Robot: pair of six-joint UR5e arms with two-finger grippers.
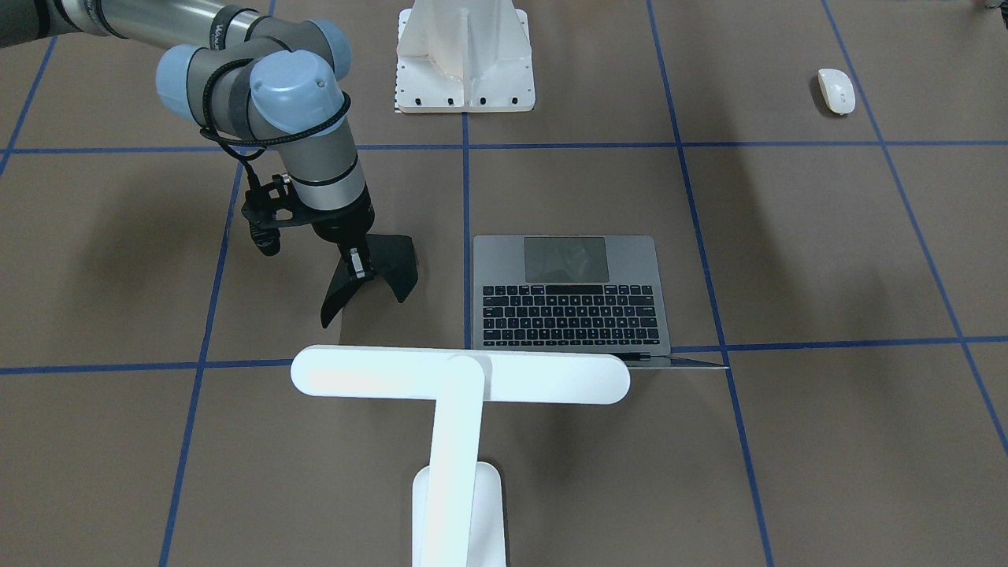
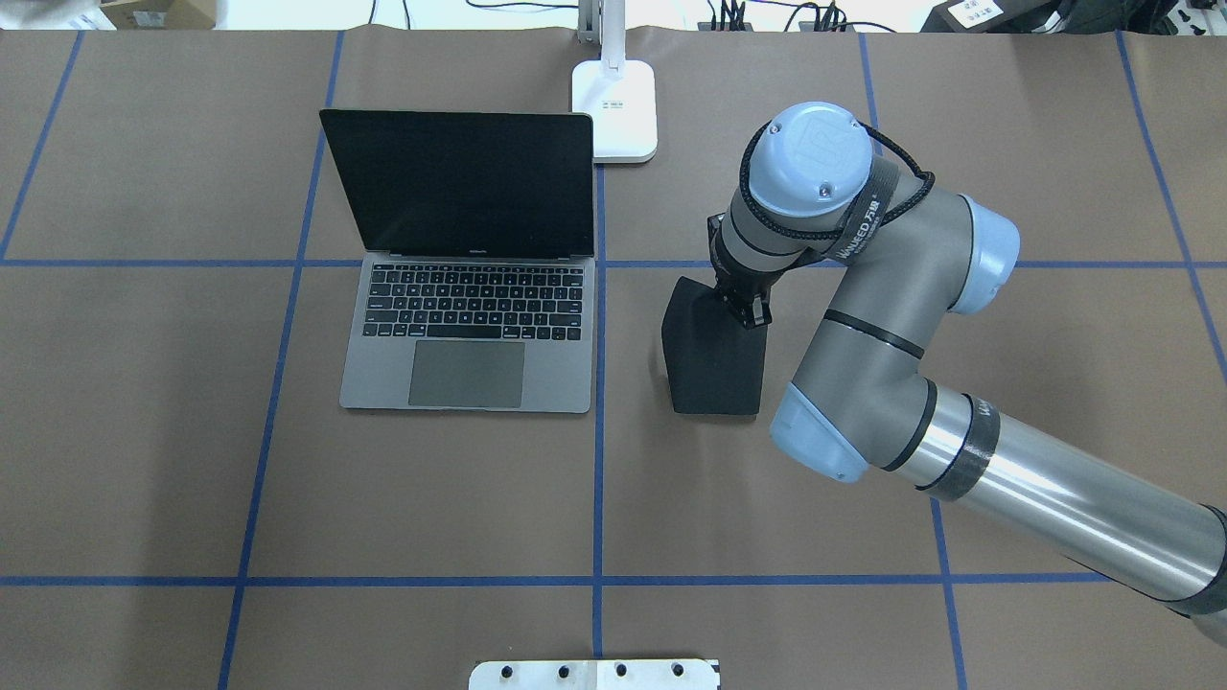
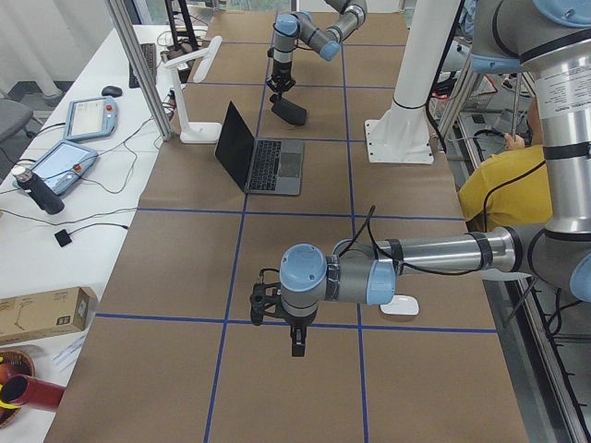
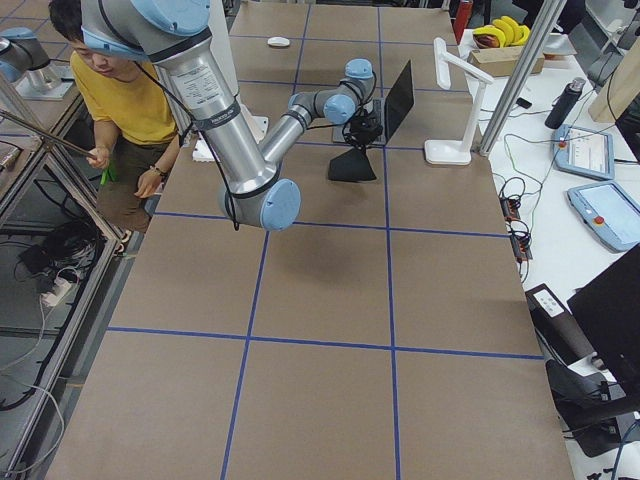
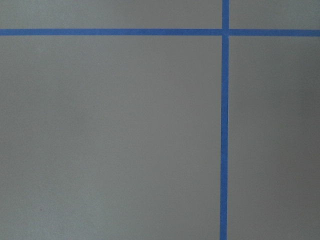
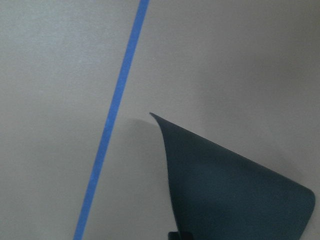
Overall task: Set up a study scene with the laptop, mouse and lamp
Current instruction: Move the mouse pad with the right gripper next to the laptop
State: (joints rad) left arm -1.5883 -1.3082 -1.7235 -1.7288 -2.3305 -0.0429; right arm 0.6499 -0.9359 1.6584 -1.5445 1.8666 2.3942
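Pad point(image 1: 396, 260) in R tool point(image 1: 358, 270), laptop point(image 1: 572, 315) adj.

Right arm point(image 2: 1054, 503) & left arm point(image 3: 434, 251) are built from silver tubes, grey joint housings, light-blue round caps point(image 2: 815, 153). A black cable point(image 2: 911, 171) is looped round the right wrist; white lettering is printed on a black strap point(image 2: 863, 225). Right gripper point(image 1: 358, 266) is finished black.

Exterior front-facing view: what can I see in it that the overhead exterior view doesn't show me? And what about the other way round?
Only the front-facing view shows the mouse, far off by itself, and the long bar head of the lamp. Only the overhead view shows the dark screen of the laptop face-on. Both show the laptop's keyboard, and the right hand pinching a curled black pad beside the laptop.
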